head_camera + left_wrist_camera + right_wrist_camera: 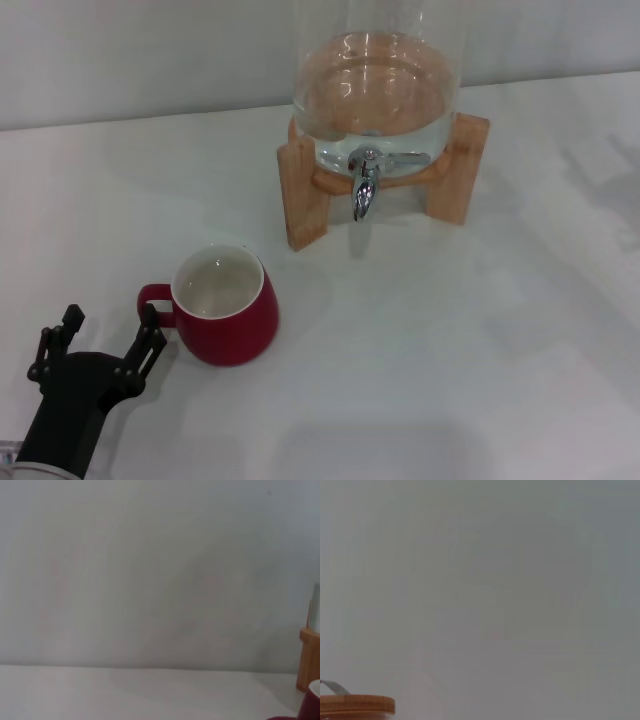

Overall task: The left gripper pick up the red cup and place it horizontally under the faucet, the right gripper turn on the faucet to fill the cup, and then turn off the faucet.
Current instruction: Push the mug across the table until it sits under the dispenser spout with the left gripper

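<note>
Nearest the head camera, the black two-finger left end effector sits low over the white tabletop, its fingers spread wide and empty, the tips just beside the small loop handle of the squat dark-red ceramic cup. That cup stands upright with its white inside showing, near the robot's left and well apart from the shiny chrome faucet, which juts from a clear glass water jar resting on a wooden stand. A sliver of the cup's rim also shows at the edge of the left wrist view.

Judged from this layout, the task is in its first step: the approach to the pickup, with nothing yet grasped. The next move likely calls for the open fingers to advance around the handle or the cup's wall, close firmly, then lift and carry it under the spout.

The right end effector is not visible in any view; its wrist camera shows only a wooden lid.
</note>
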Controlling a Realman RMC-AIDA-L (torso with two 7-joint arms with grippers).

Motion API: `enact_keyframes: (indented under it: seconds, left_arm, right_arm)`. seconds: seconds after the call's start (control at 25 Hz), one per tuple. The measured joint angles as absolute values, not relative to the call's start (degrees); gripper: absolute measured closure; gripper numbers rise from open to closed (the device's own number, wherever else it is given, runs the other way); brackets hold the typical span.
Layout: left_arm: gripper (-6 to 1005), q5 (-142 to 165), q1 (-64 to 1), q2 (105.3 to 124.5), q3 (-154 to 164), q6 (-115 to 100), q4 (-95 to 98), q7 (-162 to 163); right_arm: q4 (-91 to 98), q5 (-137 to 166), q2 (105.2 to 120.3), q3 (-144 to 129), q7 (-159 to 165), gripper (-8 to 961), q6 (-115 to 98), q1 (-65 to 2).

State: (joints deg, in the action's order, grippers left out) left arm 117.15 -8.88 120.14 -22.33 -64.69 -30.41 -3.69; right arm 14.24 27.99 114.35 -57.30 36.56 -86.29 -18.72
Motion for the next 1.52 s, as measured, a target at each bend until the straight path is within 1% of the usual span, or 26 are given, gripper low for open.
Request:
enact_keyframes:
  seconds: [0.8, 1.52]
  left_arm:
    - [123, 117.16, -9.07, 120.09, -22.46, -64.05, -30.12, -3.42]
    - [124, 117.15, -10.54, 119.97, -22.56, -63.03, -29.53, -2.98]
  right_arm:
    - [14.24, 28.02, 114.26, -57.30, 36.56, 174, -86.52, -18.72]
    - [14.24, 28.04, 114.25, -57.30, 36.56, 174, -86.63, -18.72]
